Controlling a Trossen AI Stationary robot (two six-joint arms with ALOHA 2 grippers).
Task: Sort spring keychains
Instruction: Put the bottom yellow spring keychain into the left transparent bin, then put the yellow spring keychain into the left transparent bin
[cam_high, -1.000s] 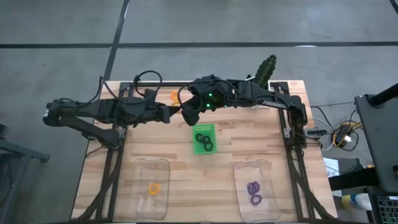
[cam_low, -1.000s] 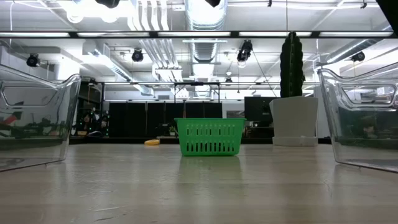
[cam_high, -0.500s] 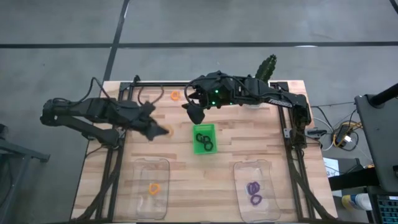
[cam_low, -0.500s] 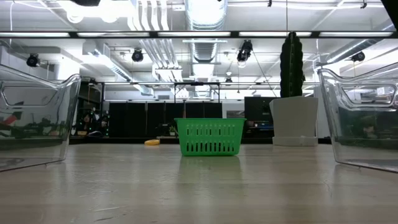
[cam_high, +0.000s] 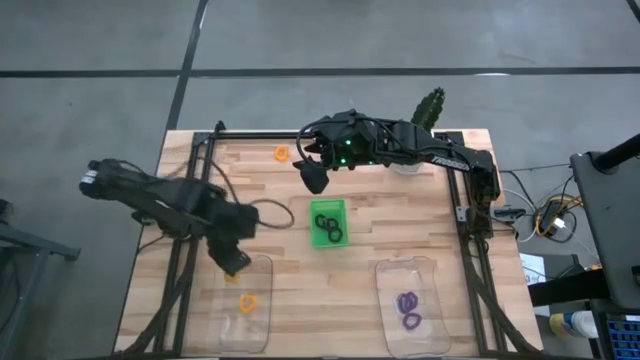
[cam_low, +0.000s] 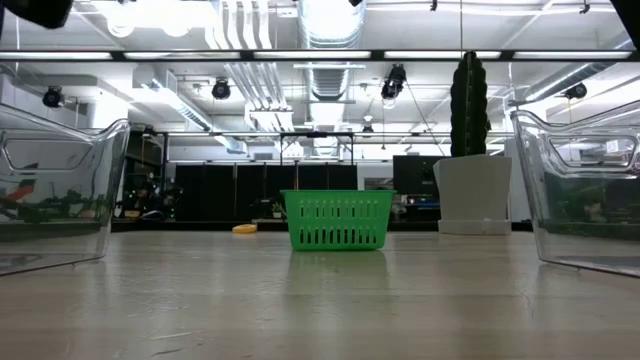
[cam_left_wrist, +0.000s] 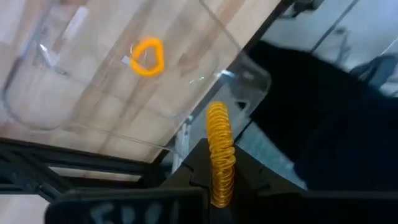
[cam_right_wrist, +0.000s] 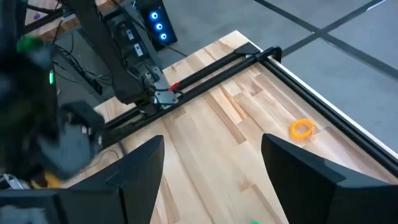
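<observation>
**While One Orange Coil Waits, Another Is Arriving**

The left tool (cam_left_wrist: 217, 186) is pinching an orange keychain (cam_left_wrist: 219, 149) over the left container (cam_high: 244, 300), where one (cam_high: 247, 302) is lying. Purples (cam_high: 409, 308) are binned, blacks (cam_high: 328, 226) basketed; a stray orange (cam_high: 281, 153) is lying beside the spread right tool (cam_high: 312, 178).

Right wrist view: bare planks and one orange loop.
The right gripper (cam_right_wrist: 211, 180) hangs above the wooden table (cam_right_wrist: 205, 134), fingers (cam_right_wrist: 140, 177) spread apart, empty. An orange spring keychain (cam_right_wrist: 302, 129) lies beside the black frame rail (cam_right_wrist: 205, 74).
</observation>
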